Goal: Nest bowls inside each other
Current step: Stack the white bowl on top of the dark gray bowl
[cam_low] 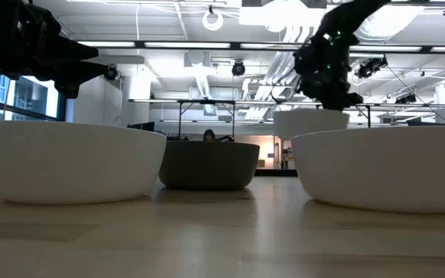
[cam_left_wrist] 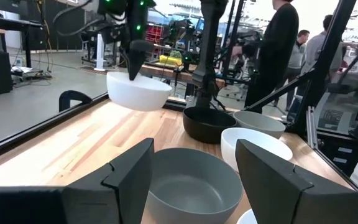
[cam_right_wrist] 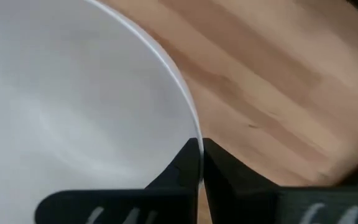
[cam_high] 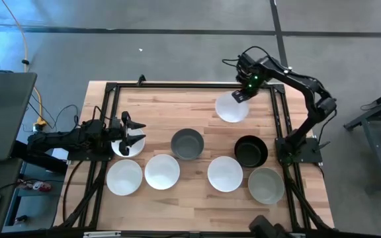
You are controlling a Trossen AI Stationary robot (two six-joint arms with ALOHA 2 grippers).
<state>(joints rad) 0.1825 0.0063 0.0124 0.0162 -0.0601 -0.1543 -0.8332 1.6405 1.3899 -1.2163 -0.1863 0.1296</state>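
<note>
The right claw [cam_high: 241, 94] is clenched on the rim of a white bowl [cam_high: 231, 107] near the far edge of the bench [cam_high: 157, 109], toward its right side; the right wrist view shows the two fingers [cam_right_wrist: 179, 171] pinching the bowl's thin rim [cam_right_wrist: 188, 118]. In the left wrist view that bowl [cam_left_wrist: 138, 92] hangs clear of the wood, tilted slightly.

The left claw [cam_high: 132, 133] sits at the left edge of the bench, its fingers spread and grasping nothing, above another white bowl [cam_high: 126, 145].

Just past the left claw, in the middle of the bench, stands a grey bowl [cam_high: 187, 143]. A black bowl [cam_high: 251, 151] stands toward the right edge. Along the near side sit a row of three white bowls [cam_high: 162, 171] and, at the right end, a pale grey bowl [cam_high: 266, 185].

People [cam_left_wrist: 278, 50] stand in the room beyond the bench.
</note>
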